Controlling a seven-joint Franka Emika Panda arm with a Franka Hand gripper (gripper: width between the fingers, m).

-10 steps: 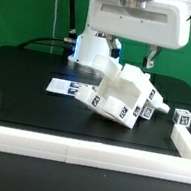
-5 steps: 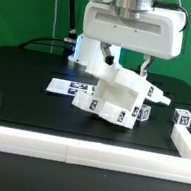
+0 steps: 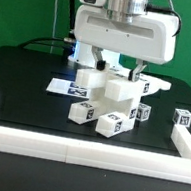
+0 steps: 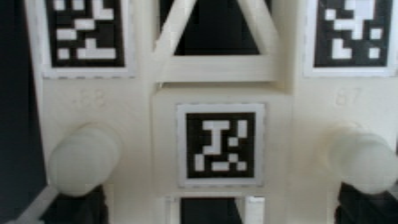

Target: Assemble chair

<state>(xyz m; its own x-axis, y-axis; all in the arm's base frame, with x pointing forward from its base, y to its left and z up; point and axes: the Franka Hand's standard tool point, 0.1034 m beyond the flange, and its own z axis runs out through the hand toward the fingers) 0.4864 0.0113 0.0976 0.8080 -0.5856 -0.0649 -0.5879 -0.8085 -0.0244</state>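
The whole scene is being shown only by the exterior view: the partly built chair (image 3: 108, 98) is being carried by the black counter (image 3: 25, 81) near its middle, directly under the arm, with the marker board (image 3: 60, 84) lying just behind it toward the exterior view's left. A small cube (image 3: 183, 117) is being left well apart toward the exterior view's right, and white border rails (image 3: 73, 153) are being seen along the front and both sides. The end effector (image 3: 120, 67) is being held right at the top of the chair, with its two dark fingers spread wide. The wrist view is being filled by a close face of the chair (image 4: 219, 90), where a tag (image 4: 219, 140) is being framed between two blurred pale fingertips (image 4: 80, 162). There the end effector (image 4: 222, 165) is being shown spread wide. Whether the tips are being pressed against the plastic cannot be told. Against the frame half a second back, the chair is no longer being tipped over on an edge: it is now being stood squarer on its blocky lower parts. The arm's housing is now being held lower and more toward the exterior view's left, while the cube is being left where it was.
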